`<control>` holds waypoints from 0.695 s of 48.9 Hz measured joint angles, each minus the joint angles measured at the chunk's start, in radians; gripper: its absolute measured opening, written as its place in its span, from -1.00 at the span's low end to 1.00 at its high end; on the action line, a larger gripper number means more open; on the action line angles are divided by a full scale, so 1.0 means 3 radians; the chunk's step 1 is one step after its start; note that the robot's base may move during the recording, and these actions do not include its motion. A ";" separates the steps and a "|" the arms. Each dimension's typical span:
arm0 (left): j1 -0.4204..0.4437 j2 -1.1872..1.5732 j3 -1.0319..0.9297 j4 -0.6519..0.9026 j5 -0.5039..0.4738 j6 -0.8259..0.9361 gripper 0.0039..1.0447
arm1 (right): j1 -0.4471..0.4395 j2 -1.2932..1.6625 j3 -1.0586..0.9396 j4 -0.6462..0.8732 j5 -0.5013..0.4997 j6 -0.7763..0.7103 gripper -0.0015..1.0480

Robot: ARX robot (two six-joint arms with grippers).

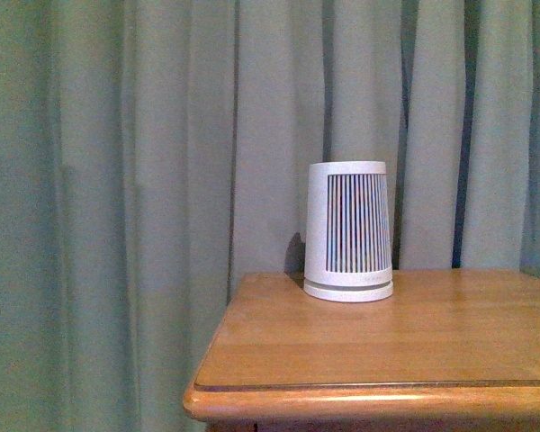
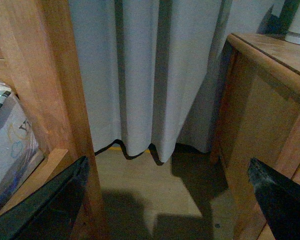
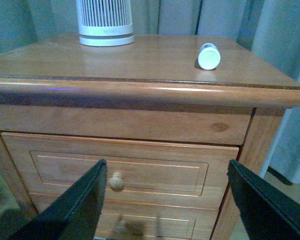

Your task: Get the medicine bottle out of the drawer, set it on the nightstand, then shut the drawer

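Note:
In the right wrist view the medicine bottle (image 3: pixel 209 56), tiny and white, lies on its side on the nightstand (image 3: pixel 155 67) top, near its right edge. The upper drawer (image 3: pixel 155 170) sits nearly flush in the cabinet front, its round knob (image 3: pixel 116 182) showing. My right gripper (image 3: pixel 167 205) is open and empty, facing the drawer front, apart from it. My left gripper (image 2: pixel 172 200) is open and empty, low over the floor beside the nightstand's side (image 2: pixel 255 120). In the front view only the nightstand top (image 1: pixel 378 342) shows; the bottle and both grippers are out of that view.
A large white slatted tapered cylinder (image 1: pixel 348 230) stands at the back of the top; it also shows in the right wrist view (image 3: pixel 105 21). Grey curtains (image 1: pixel 144 180) hang behind. The lower drawer (image 3: pixel 140 225) sits below. A wooden post (image 2: pixel 50 90) and patterned bedding (image 2: pixel 7 140) flank my left gripper.

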 joint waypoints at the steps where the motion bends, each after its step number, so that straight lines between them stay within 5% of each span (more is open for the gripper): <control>1: 0.0000 0.0000 0.0000 0.0000 0.0000 -0.0001 0.88 | 0.0000 0.0000 0.0000 0.0000 0.0001 0.0000 0.51; 9: 0.0000 0.0000 0.0000 0.0000 0.0000 -0.0001 0.88 | 0.0000 0.0000 0.0000 0.0000 0.0000 0.0006 0.90; 34: 0.0000 0.0000 0.0000 0.0000 0.0000 -0.0001 0.88 | 0.0000 -0.0001 0.0000 0.0000 0.0000 0.0009 0.87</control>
